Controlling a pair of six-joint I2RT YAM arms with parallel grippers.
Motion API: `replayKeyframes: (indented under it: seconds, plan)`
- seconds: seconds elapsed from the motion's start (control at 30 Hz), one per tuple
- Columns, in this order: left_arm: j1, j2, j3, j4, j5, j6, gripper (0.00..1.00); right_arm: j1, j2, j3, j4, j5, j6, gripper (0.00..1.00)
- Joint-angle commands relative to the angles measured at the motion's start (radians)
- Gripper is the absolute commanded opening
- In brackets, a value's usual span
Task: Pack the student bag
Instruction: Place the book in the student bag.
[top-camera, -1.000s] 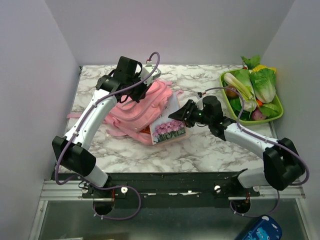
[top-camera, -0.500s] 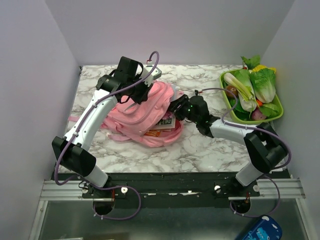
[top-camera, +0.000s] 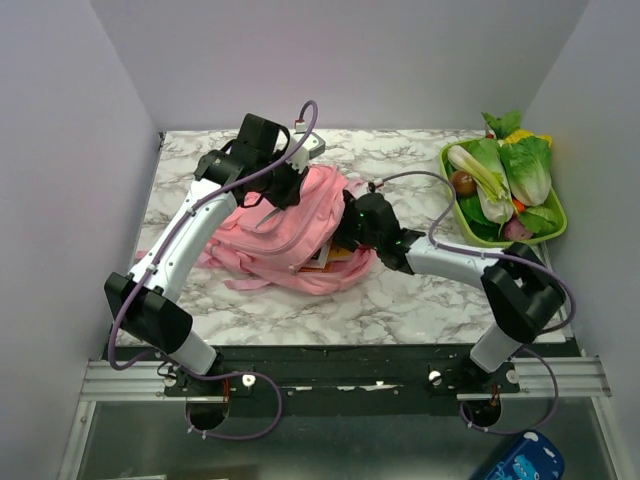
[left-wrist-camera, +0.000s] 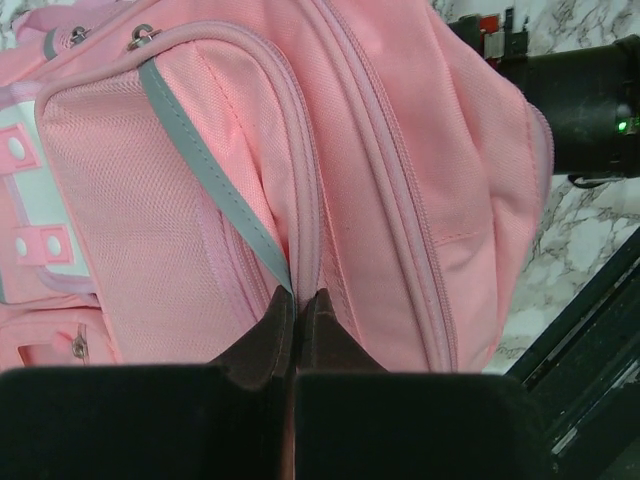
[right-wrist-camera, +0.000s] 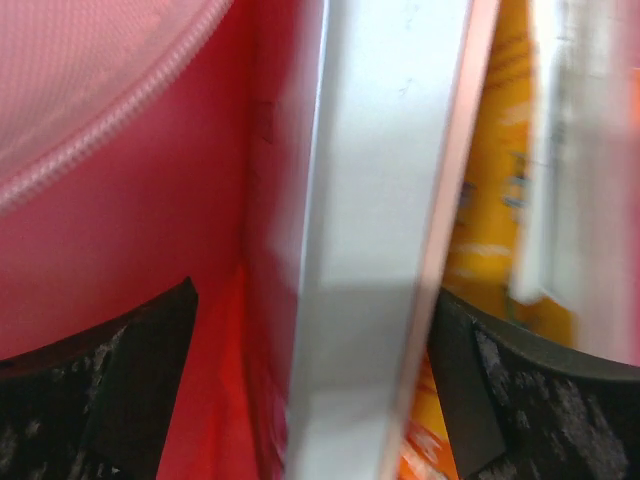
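Observation:
The student bag (top-camera: 290, 228), pink with grey-green trim, lies on its side mid-table. My left gripper (top-camera: 272, 195) sits on top of it, shut on a fold of its fabric (left-wrist-camera: 297, 297) beside a zip seam. My right gripper (top-camera: 345, 232) is pushed into the bag's open mouth. In the right wrist view its jaws stand wide apart (right-wrist-camera: 315, 370) inside the pink lining (right-wrist-camera: 100, 100), with a white book edge (right-wrist-camera: 370, 200) between them and a gap on the left side. An orange book (right-wrist-camera: 495, 200) lies beside it. Only a corner of a book (top-camera: 322, 258) pokes out of the opening.
A green tray (top-camera: 548, 232) of leafy vegetables stands at the back right corner. Pink straps (top-camera: 150, 255) trail left of the bag. White walls close in the table on three sides. The right arm's black wrist (left-wrist-camera: 590, 100) lies close beside the bag.
The right gripper has gone left into the bag's mouth with the flower-cover book, which is now almost wholly inside, and its jaws have spread wider. The left gripper stays clamped on the bag.

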Motion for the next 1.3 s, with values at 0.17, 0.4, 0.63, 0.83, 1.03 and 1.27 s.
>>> replayKeyframes:
  seconds: [0.17, 0.4, 0.63, 0.83, 1.03, 1.27]
  plan:
    - [-0.009, -0.025, 0.019, 0.118, 0.084, -0.009, 0.00, -0.052, -0.323, -0.190, -0.175, 0.057, -0.213, 1.00]
    - [-0.007, -0.033, 0.030, 0.115, 0.085, -0.012, 0.00, -0.049, -0.238, -0.133, -0.237, 0.038, -0.203, 0.53]
    - [-0.006, -0.040, 0.030, 0.111, 0.085, -0.006, 0.00, -0.003, -0.085, 0.020, -0.214, 0.031, -0.201, 0.32]
    - [-0.006, -0.030, 0.037, 0.114, 0.090, -0.016, 0.00, 0.086, 0.000, 0.127, -0.173, -0.028, -0.236, 0.26]
    - [-0.004, -0.031, -0.025, 0.150, 0.085, -0.013, 0.00, 0.055, -0.236, -0.041, -0.269, 0.154, -0.267, 0.62]
    - [-0.004, 0.036, 0.020, 0.183, 0.133, -0.084, 0.00, 0.064, -0.622, -0.279, -0.459, 0.317, -0.315, 0.88]
